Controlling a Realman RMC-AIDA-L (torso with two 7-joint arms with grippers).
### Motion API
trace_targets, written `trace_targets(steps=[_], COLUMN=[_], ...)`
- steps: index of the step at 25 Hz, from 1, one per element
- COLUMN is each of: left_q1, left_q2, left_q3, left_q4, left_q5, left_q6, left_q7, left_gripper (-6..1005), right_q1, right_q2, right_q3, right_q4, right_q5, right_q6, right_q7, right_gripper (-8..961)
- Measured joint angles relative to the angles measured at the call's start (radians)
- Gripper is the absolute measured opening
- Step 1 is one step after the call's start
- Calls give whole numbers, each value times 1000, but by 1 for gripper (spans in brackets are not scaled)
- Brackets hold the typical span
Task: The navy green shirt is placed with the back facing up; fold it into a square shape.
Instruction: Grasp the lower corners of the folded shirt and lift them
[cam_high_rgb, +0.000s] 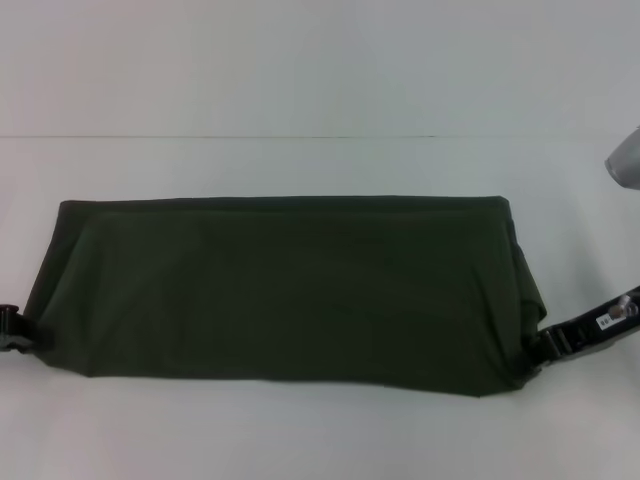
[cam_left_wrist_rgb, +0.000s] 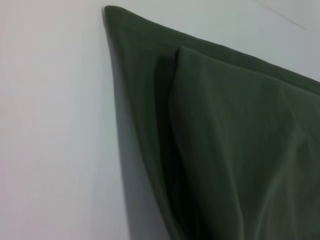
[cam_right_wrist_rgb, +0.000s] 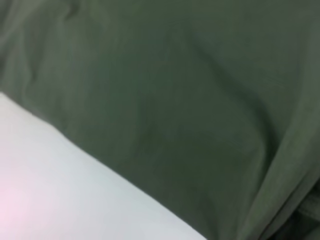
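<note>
— Navy green shirt (cam_high_rgb: 280, 290): where is it?
— Folded into a wide band across the middle of the white table (cam_high_rgb: 320, 430).
— And the grippers?
— Left gripper (cam_high_rgb: 22, 330) at its left end, right gripper (cam_high_rgb: 545, 345) at its right end; both are most likely pinching cloth.

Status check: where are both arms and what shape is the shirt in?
Left end effector at shirt's left edge, right end effector at right edge. Shirt a wide folded band. Nothing obstructing.
</note>
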Motion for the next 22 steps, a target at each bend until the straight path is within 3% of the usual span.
trace_targets(steps=[15, 22], left_q1=[-18, -19], left_q2=[8, 11], left_q3=[0, 0], left_q4=[5, 7], left_q5=[83, 96], left_q6=[168, 241], left_q7=[4, 10], left_gripper=[34, 35], right_q1=[-14, -16], right_q2=[-10, 8], right_q3=[-10, -34], right_q4=[0, 1], right_q5=[-18, -67], right_q6=[-174, -203], right_q7=[-92, -121], right_gripper=[36, 35])
